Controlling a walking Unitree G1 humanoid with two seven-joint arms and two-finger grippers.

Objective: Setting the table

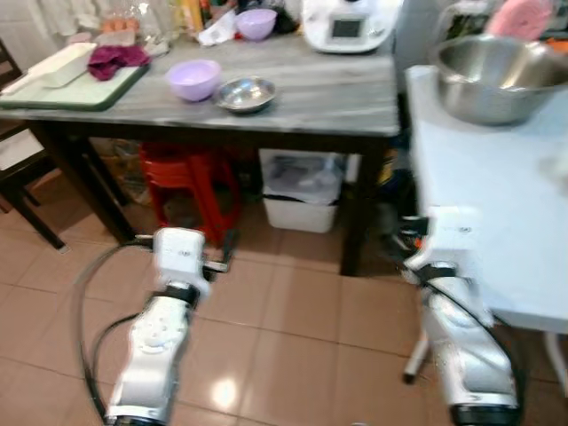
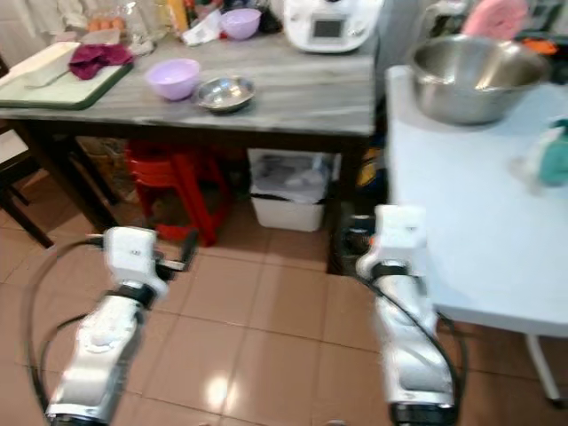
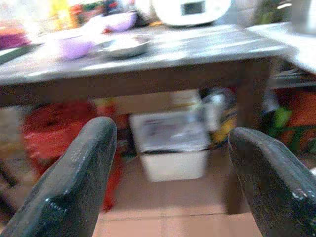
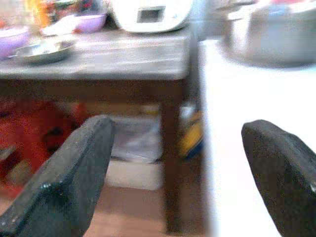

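I see the grey table (image 1: 337, 98) ahead carrying a lilac bowl (image 1: 193, 79) and a steel dish (image 1: 246, 92) side by side near its front edge, both looking empty, with a second lilac bowl (image 1: 256, 23) at the back and a tray (image 1: 62, 93) holding a maroon cloth (image 1: 115, 59). A big steel bowl (image 1: 497, 78) sits on the white table (image 1: 488, 186) to my right, contents unclear. My left gripper (image 3: 168, 182) and right gripper (image 4: 182, 182) are a little above table height, fingers spread wide, holding nothing.

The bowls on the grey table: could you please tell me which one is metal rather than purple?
The small steel bowl near the grey table's front edge. The purple bowl sits beside it, another purple bowl farther back.
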